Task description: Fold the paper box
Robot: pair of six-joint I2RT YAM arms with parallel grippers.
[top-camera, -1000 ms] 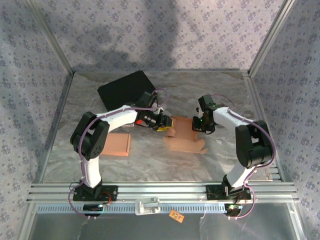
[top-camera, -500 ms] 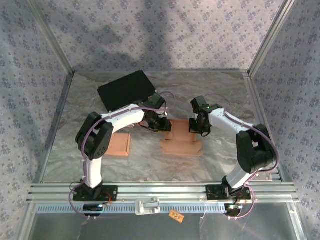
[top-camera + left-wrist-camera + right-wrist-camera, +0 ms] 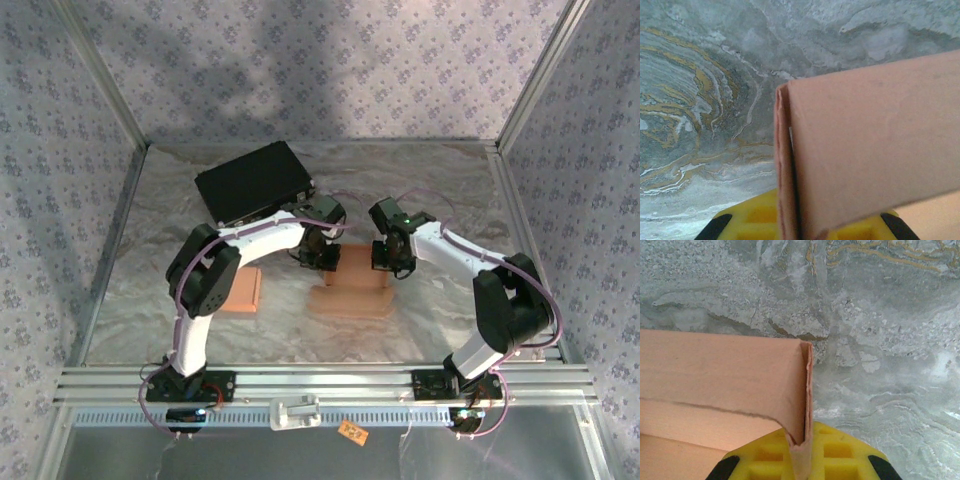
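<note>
The paper box (image 3: 356, 287) is tan cardboard, lying partly folded at the table's middle between both arms. My left gripper (image 3: 326, 256) is at its left end, my right gripper (image 3: 391, 258) at its right end. In the left wrist view a doubled upright wall of the paper box (image 3: 875, 145) runs down between the yellow pads, and the left gripper (image 3: 790, 227) is closing on it. In the right wrist view the right gripper (image 3: 801, 460) is shut on the corner fold of the paper box (image 3: 715, 365), whose lower edge is ragged.
A second flat tan cardboard piece (image 3: 240, 290) lies left of the box, under the left arm. A black case (image 3: 254, 181) sits at the back left. Metal frame rails edge the marbled table (image 3: 440, 180) on all sides.
The left gripper is closing onto the box's left wall. It moved down, and the right gripper rose slightly.
</note>
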